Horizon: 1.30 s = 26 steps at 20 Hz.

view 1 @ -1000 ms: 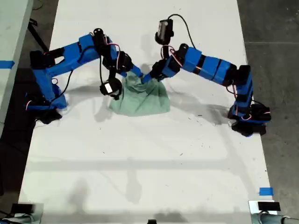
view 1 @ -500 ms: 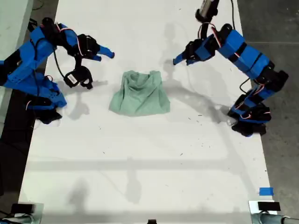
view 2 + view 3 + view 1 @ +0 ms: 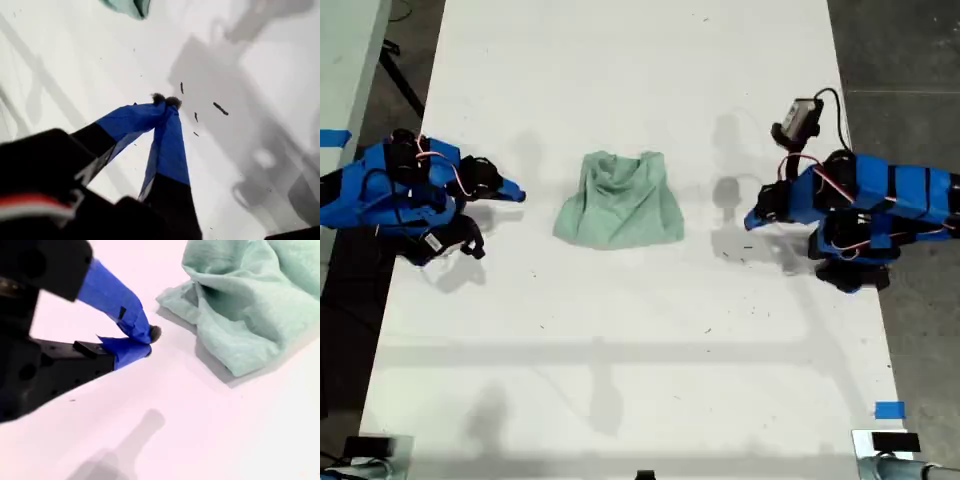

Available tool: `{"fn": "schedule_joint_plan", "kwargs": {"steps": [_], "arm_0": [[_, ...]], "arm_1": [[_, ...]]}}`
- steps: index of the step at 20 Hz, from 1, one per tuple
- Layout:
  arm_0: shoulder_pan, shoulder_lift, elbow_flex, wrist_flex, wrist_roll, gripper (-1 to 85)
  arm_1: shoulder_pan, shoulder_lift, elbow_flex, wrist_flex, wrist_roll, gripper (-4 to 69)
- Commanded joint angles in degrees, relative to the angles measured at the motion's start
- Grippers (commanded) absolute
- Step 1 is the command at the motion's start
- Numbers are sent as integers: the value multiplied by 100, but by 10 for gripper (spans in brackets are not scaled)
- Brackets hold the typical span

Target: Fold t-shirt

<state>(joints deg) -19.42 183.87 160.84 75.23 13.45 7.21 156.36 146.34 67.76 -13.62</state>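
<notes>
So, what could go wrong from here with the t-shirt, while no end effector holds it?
1. The t-shirt lies as a rumpled bundle, with raised folds toward the exterior view's top. Nothing presses on it, so the folds may loosen.
2. My first end effector and my second end effector are both shut and apart from the cloth. Approaching again with the jaws shut would probably push the bundle instead of gripping it.
</notes>
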Motion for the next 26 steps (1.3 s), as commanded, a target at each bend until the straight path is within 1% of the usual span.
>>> {"fn": "schedule_joint_plan", "kwargs": {"steps": [1, 2, 5, 6, 9, 10, 11, 15, 19, 21, 22, 24, 25, 26], "arm_0": [[343, 1037, 800, -9, -501, 0], [325, 1213, 1002, -35, -519, 0], [220, 1222, 1248, -18, -519, 0], [211, 1222, 1257, 70, -519, 1], [141, 1222, 1257, 246, -519, 3], [123, 1222, 1257, 272, -519, 4], [123, 1222, 1257, 281, -519, 6], [132, 1222, 1257, 290, -589, 36], [105, 1222, 1266, 290, -589, 34], [141, 1222, 1266, 290, -589, 33], [141, 1222, 1266, 290, -589, 32], [123, 1222, 1266, 290, -589, 32], [105, 1222, 1266, 290, -589, 33], [105, 1222, 1266, 290, -589, 33]], "arm_1": [[-272, -272, -114, -1151, -79, -11], [-272, -1529, -976, -1459, -422, -11], [-264, -4720, -3946, -1819, -1292, -12], [-272, -5669, -5019, -1758, -1521, -12], [-352, -8297, -8420, -1090, -2004, -12], [-360, -8938, -9255, -923, -2083, -12], [-343, -9387, -9738, -888, -2101, -12], [-97, -9888, -9914, -1213, -2268, -12], [466, -10116, -9835, -1872, -2804, -12], [844, -10116, -9677, -2364, -3190, -12], [1046, -10116, -9580, -2786, -3313, -12], [1468, -10099, -9229, -3674, -3261, -12], [1661, -10081, -9132, -3929, -3146, -12], [1802, -10055, -9149, -4052, -3155, -12]]}}
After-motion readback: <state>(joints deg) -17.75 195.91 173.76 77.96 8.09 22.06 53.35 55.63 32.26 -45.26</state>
